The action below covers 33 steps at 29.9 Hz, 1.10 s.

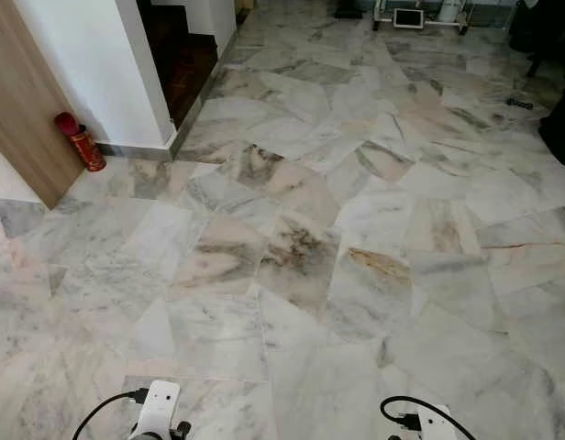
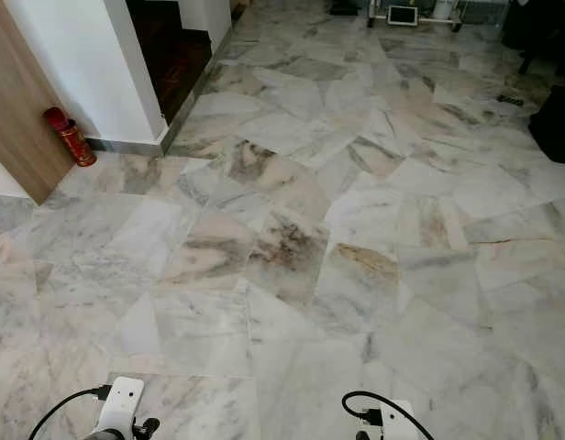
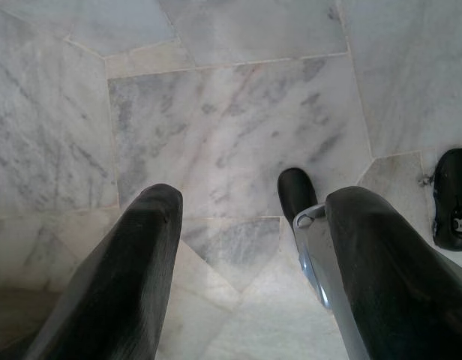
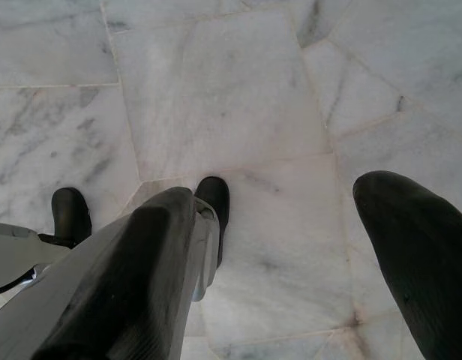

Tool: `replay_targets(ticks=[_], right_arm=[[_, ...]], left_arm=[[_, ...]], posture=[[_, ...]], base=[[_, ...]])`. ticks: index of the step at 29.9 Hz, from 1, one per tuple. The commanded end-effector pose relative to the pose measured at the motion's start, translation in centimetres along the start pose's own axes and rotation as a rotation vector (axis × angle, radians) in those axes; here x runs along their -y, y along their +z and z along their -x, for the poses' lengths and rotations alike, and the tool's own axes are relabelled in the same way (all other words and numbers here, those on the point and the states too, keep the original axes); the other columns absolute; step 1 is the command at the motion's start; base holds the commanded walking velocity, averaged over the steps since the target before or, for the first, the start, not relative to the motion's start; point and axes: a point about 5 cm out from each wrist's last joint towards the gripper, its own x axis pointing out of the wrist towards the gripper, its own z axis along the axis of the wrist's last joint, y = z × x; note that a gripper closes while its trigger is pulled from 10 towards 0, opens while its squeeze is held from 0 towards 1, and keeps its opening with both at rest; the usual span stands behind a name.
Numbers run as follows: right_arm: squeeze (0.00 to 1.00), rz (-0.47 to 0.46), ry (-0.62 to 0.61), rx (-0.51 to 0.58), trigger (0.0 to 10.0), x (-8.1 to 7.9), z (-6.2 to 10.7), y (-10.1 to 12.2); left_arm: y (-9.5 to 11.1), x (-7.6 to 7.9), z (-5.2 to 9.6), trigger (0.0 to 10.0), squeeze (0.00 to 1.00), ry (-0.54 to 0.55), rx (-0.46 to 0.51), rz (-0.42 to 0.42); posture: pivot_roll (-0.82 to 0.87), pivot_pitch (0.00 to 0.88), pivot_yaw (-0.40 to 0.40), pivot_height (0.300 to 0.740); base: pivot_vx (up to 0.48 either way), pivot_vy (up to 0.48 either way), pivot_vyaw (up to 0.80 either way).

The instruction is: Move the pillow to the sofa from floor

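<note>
**A:** How are your grippers set?

**Me:** My left gripper (image 3: 250, 255) hangs at my side with its two black fingers spread apart and nothing between them, only pale grey-veined marble floor (image 1: 292, 247) below. My right gripper (image 4: 291, 247) is the same: fingers parted, empty, pointed down at the tiles. I judge they hang low because there is nothing yet to reach for. The rounded black shapes on the tiles beneath them look like my own feet.

**A:** And the pillow?

**Me:** I can't find it, nor the sofa, so I judge I'm searching.

**A:** What room have you got?

**Me:** Take the small red cylindrical canister (image 1: 81, 142) as the marker. It stands against the foot of the white wall (image 1: 90, 64), just beside the brown wooden panel (image 1: 21, 101). Away from it towards my right, the marble runs wide and bare. Beyond the wall's corner a dark wooden stairway (image 1: 186, 55) opens. Far across from the canister stand a white wheeled frame (image 1: 415, 14) and dark furniture (image 1: 558, 82) at the edge.
</note>
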Motion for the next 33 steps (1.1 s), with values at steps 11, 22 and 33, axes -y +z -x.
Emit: replay_targets(ticks=[11, 22, 33], right_arm=[[0.00, -0.310, -0.006, 0.044, 10.0, -3.50, -1.25, 3.29], [0.00, -0.310, -0.006, 0.044, 10.0, -3.50, -1.25, 3.29], [0.00, -0.296, 0.018, 0.060, 10.0, -3.24, -1.35, 4.11]], left_arm=[[-3.07, -2.65, 0.85, 10.0, 0.00, 0.042, -0.130, 0.192], [-3.07, -2.65, 0.85, 10.0, 0.00, 0.042, -0.130, 0.192], [-2.35, -2.98, 0.72, 10.0, 0.00, 0.073, -0.091, 0.204]], posture=[[0.05, 0.058, -0.013, 0.740], [0.05, 0.058, -0.013, 0.740], [0.05, 0.048, -0.029, 0.740]], base=[[0.000, 0.000, 0.00], [0.000, 0.000, 0.00], [0.000, 0.000, 0.00]])
